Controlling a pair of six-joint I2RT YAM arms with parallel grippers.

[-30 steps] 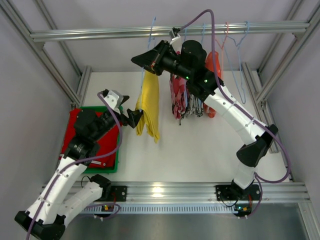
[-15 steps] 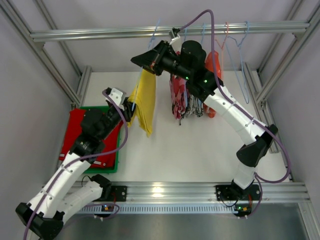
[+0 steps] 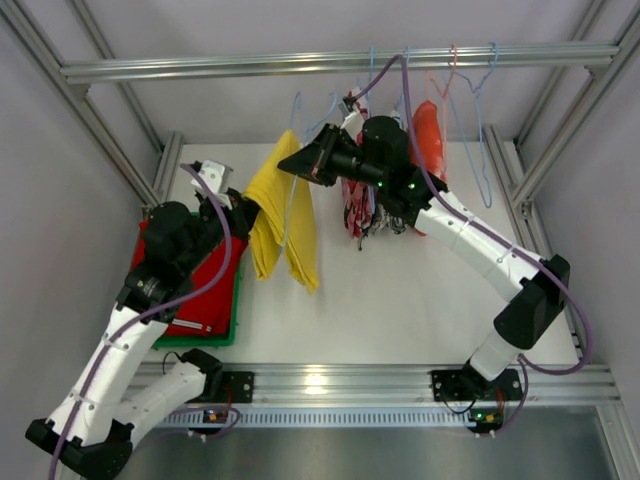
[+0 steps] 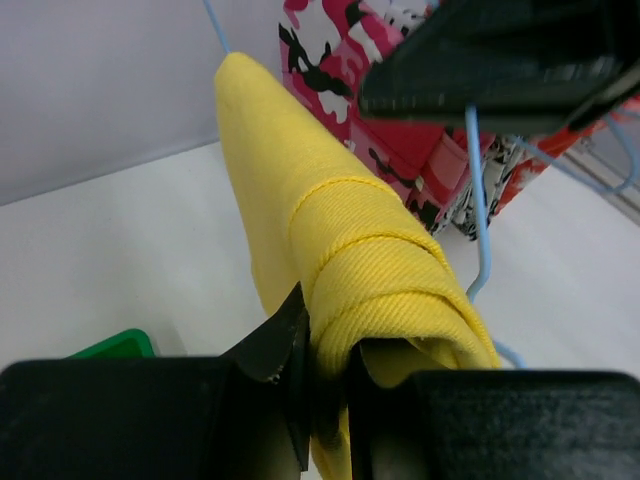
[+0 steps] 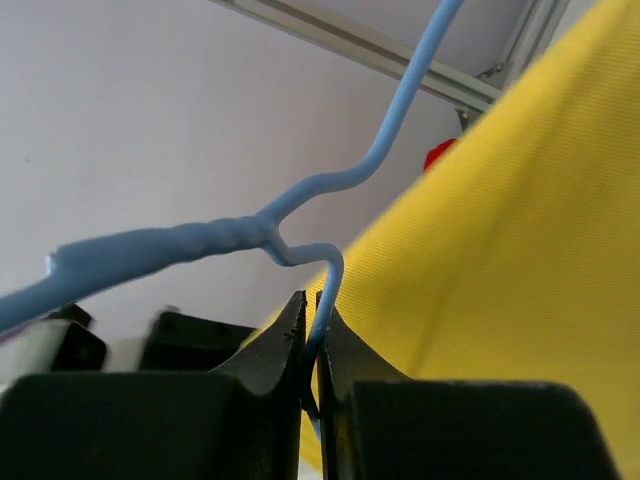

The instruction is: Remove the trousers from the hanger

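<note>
The yellow trousers [image 3: 283,215] hang folded over a thin blue wire hanger [image 3: 296,110]. My left gripper [image 3: 243,208] is shut on a bunched fold at their left side; in the left wrist view the cloth [image 4: 350,240] is pinched in the gripper [image 4: 328,370]. My right gripper [image 3: 290,165] is shut on the hanger wire just below its twisted neck [image 5: 200,245], with the wire between its fingertips [image 5: 312,320] and yellow cloth [image 5: 500,250] behind. The hanger's hook sits below the rail.
A green tray [image 3: 226,325] at the left holds a red cloth [image 3: 200,290]. Pink camouflage garments [image 3: 358,200] and an orange-red one [image 3: 428,135] hang from the top rail [image 3: 200,68], beside bare hangers [image 3: 485,120] at the right.
My left gripper has shut on the yellow trousers. My right gripper has carried the hanger down from the rail and to the right.
</note>
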